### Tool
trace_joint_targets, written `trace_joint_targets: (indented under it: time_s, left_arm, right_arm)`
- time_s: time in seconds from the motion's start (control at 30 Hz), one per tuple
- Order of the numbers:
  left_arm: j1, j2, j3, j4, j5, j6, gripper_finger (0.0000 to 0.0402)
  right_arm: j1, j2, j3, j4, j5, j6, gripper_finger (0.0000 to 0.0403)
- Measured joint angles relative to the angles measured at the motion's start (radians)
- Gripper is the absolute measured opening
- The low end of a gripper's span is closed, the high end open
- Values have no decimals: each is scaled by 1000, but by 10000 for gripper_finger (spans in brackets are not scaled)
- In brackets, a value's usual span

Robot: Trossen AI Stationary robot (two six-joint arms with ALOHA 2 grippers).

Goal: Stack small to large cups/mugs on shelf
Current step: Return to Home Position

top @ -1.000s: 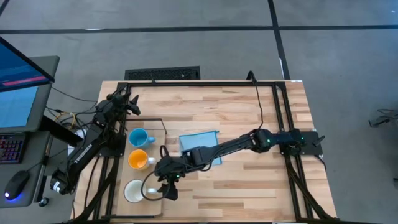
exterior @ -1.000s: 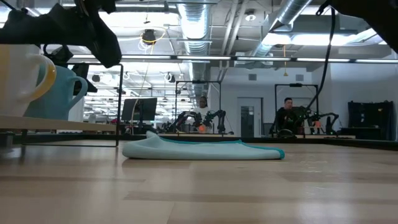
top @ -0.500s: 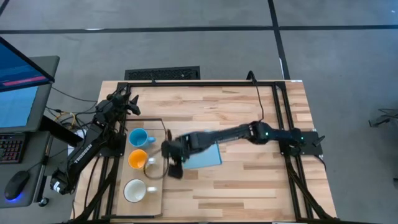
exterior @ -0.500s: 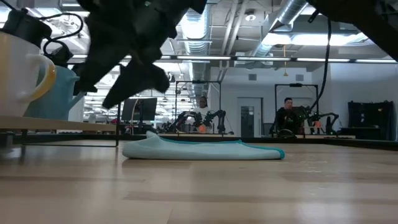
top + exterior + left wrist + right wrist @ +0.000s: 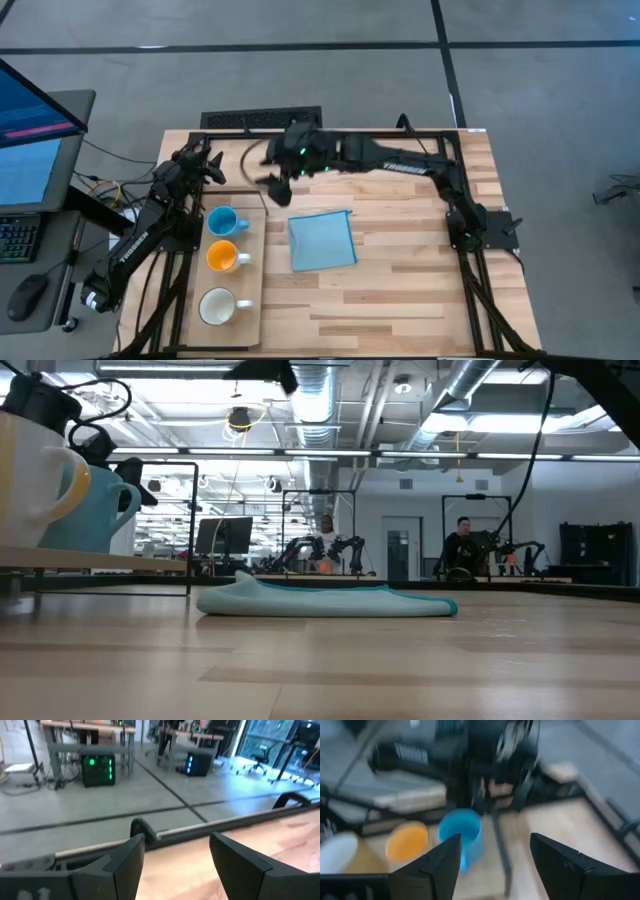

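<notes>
Checking clearance for the retract: the right gripper [image 5: 272,183] is seen above bare table [image 5: 400,290] near the far edge, just beyond the wire frame [image 5: 262,200] end of the shelf [image 5: 248,285]. Its fingers are spread and nothing is held.

The mugs are placed in one row along the shelf's long axis. From the frame end the order is blue mug [image 5: 221,221], orange mug [image 5: 221,256], white mug [image 5: 214,306]. All are upright and apart from each other, with handles turned toward the cloth [image 5: 322,241]. Rim sizes look close from above, so small-to-large order can't be confirmed.

Key relation: the row lies to the near-left of the right gripper, and the blue mug is closest to it, just past the frame. A pull-back toward the right base is judged to lead away from mugs and frame, so low snag risk is expected.

The left gripper [image 5: 213,168] is held at the far left corner beside the frame end. Its fingers are apart and empty, and it is pointed off the table. That arm is nearer the shelf but is not needed.

Placement is judged done; only the return is left.
</notes>
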Motion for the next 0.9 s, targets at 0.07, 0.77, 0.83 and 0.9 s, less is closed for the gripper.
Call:
trace_joint_targets:
  time_s: [0.07,0.77,0.83,0.9]
  left_arm:
    - [0,-1,1,30,22,-13,217]
    - [0,5,413,-120,105,86,217]
    - [1,15,491,-251,95,96,217]
    - [0,21,544,-334,93,95,217]
  right_arm:
    - [-11,-38,0,6,5,-41,260]
    - [-115,-345,0,-192,496,-328,260]
    - [-127,-371,0,-193,510,-337,260]
    - [-140,-400,0,-199,516,-337,260]
